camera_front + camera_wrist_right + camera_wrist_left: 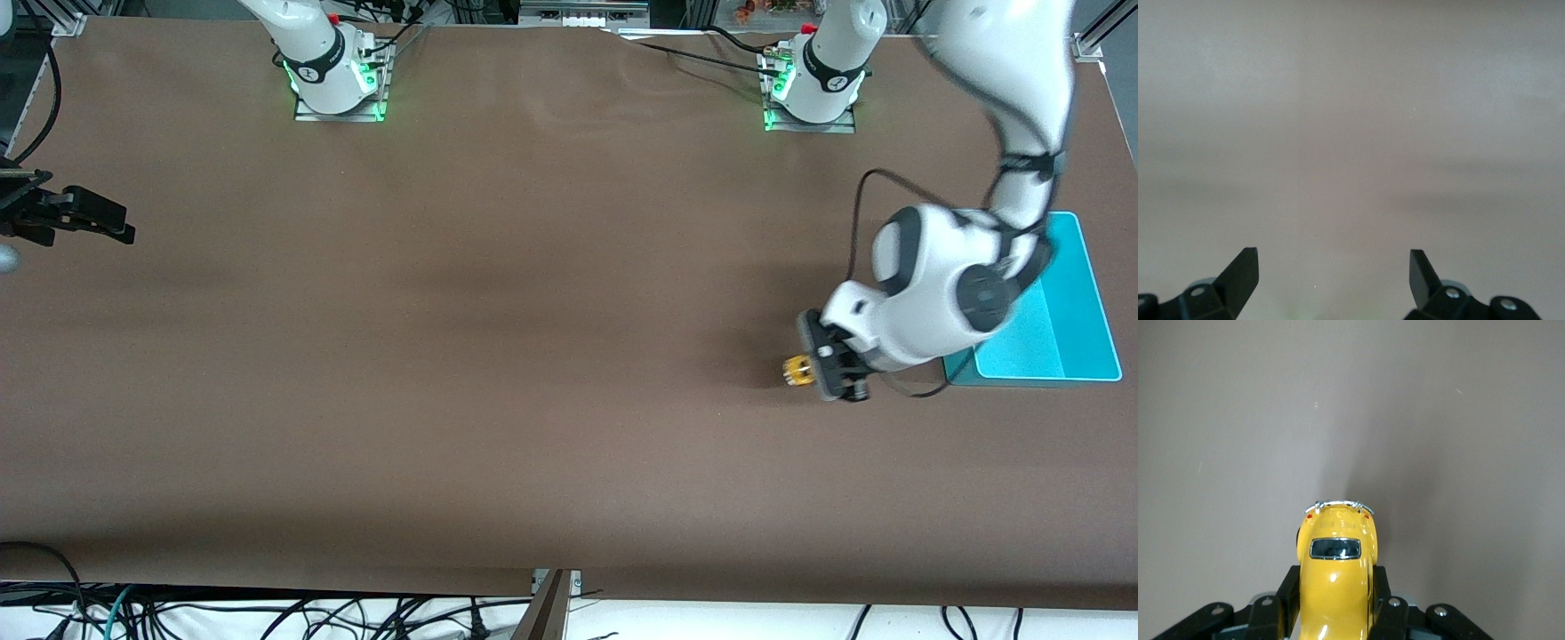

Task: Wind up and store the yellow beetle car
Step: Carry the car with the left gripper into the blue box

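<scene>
yellow beetle car [1336,583]: tiny glossy toy with a rounded shell, dark window and a chrome bumper at one end. it is held well above the brown table [498,356], toward the left arm's end, just beside the cyan bin [1080,293] and a little nearer the front camera than the bin's middle. its wheels do not touch the tabletop.

left gripper [822,364]: pinching the car across its flanks, one finger on each side of the body, bumper end sticking out clear of the fingers.

handling, as judged: light and rigid, so little force is needed. the painted curved shell looks slippery, so a grip high on the roof could squirt it out; the lower flanks, where the fingers now sit, seem the best hold. the wheels should stay free, since winding likely means dragging them along the tabletop. bumper trim looks the most fragile part; avoid loading it.

right gripper [84,213]: jaws spread wide with nothing between them, waiting over the table at the right arm's end, well apart from the car.
</scene>
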